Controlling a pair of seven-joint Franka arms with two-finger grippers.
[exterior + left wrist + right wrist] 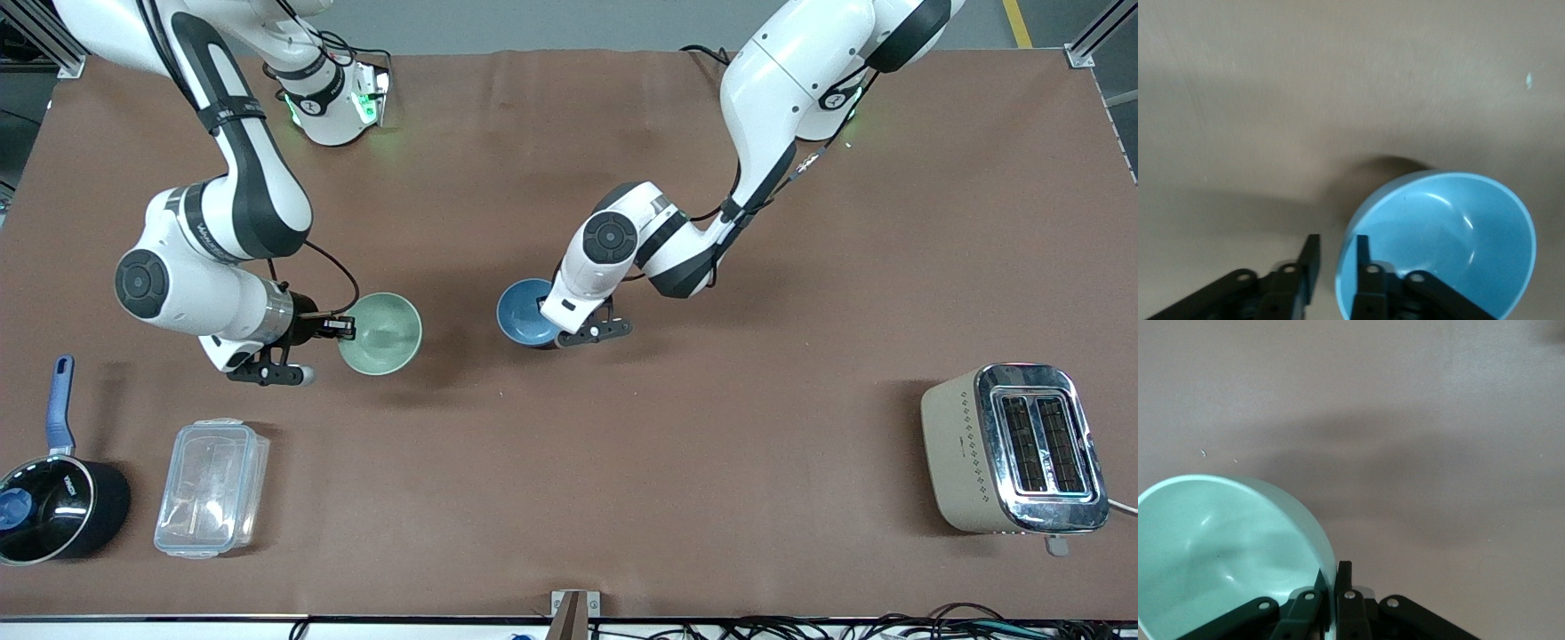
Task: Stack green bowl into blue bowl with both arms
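green bowl (380,333) is pinched at its rim by your right gripper (342,328), at 9 o'clock from the blue bowl (524,311), its rim between the left gripper's open fingers; stacking remains.

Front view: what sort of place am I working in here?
Likely a robotics lab bench staged with kitchen props: a brown-covered table, a toaster, a black saucepan, a clear plastic container, cables along its edge.

Robot lab: aluminium frame (53,44), brown-covered table (622,462), cables (889,622)
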